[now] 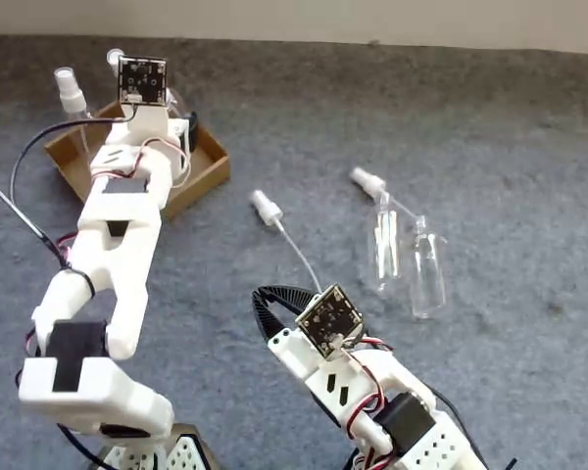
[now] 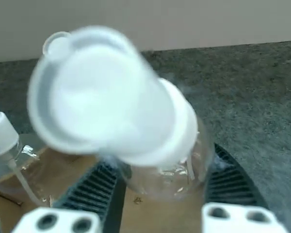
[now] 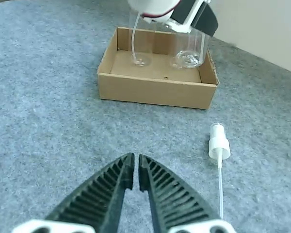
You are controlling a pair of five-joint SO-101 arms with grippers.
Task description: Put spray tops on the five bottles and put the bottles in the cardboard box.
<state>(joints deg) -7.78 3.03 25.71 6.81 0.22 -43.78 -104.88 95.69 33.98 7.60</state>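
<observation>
Held bottle (image 2: 177,177): clear plastic, round body, white spray top (image 2: 102,92) seated on the neck. It stands roughly upright in the cardboard box (image 3: 155,90). Can't tell if its base touches the box floor. Left gripper (image 2: 160,187) is clamped on it, one black ribbed jaw on each side of the body, below the shoulder.

Bottle count: 4.
- Two in the box: the held one plus a second bottle (image 3: 138,41) standing just beside it. The second has a white top and a dip tube visible inside, and it is free of the jaws.
- Two flat on the grey carpet (image 1: 490,117): lying bottle A (image 1: 384,250) and lying bottle B (image 1: 427,274). They are side by side, close together, necks toward 12 o'clock.

Spray top count: 4.
- Two are on the boxed bottles.
- A loose spray top (image 1: 267,207) lies flat on the carpet near the middle, its tube trailing toward 5 o'clock.
- A far top (image 1: 367,180) sits at the necks of the lying pair. Can't tell if it's seated on either bottle.

High-view layout: box at 10 o'clock, lying pair at 3 o'clock.

Right gripper (image 3: 136,161): jaws nearly together with a thin slit between them, pointed at the box.
- Loose spray top is at its 12 o'clock, near but apart.
- Box and held bottle are at 11 o'clock, well apart.
- Lying pair is at 2 o'clock.
</observation>
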